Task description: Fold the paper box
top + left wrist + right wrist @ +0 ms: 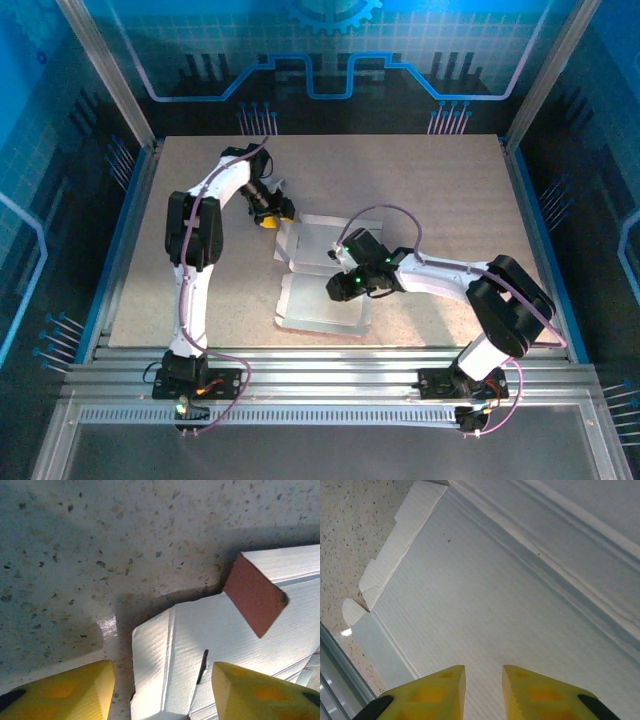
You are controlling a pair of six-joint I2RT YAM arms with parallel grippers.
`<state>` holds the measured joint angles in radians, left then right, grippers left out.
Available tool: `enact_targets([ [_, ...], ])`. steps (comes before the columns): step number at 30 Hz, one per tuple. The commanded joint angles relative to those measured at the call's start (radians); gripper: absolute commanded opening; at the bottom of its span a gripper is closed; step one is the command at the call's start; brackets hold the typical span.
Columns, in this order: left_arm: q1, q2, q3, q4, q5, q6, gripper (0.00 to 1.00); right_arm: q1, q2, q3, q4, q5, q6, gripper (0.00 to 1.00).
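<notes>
**Colours and patterns on the table**

The table (pixel 430 190) is seen as pale beige, flecked with dark specks in the wrist views. The paper box (pixel 322 300) is shown whitish and finely ribbed on its inner side. One flap (pixel 255 600), at the upper right of the left wrist view, is shown in reddish pink. The left hand (pixel 162 692) and the right hand (pixel 483 687) are coloured yellow with black marks. The arms (pixel 195 270) are finished in white and black, with purple cables (pixel 385 210). A blue gridded backdrop (pixel 450 40) is seen along the top.
</notes>
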<state>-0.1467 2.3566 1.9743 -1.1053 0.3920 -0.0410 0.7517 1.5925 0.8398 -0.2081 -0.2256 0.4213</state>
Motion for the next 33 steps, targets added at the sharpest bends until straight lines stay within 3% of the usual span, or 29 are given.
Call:
enact_targets([
  [1,0.006,0.027,0.034,-0.041,0.031,0.035,0.54,0.016,0.02,-0.019,0.014,-0.017,0.017,0.27],
  [13,0.005,0.071,0.071,-0.065,0.072,0.094,0.51,0.072,0.077,-0.053,0.04,0.008,0.043,0.21],
  [22,0.006,0.079,0.094,-0.103,0.084,0.131,0.38,0.084,0.105,-0.057,0.022,0.04,0.036,0.2],
  [30,0.006,0.076,0.105,-0.132,0.128,0.173,0.33,0.092,0.121,-0.059,0.038,0.051,0.042,0.2],
  [33,0.005,0.074,0.114,-0.147,0.13,0.187,0.26,0.092,0.124,-0.059,0.038,0.052,0.041,0.2],
])
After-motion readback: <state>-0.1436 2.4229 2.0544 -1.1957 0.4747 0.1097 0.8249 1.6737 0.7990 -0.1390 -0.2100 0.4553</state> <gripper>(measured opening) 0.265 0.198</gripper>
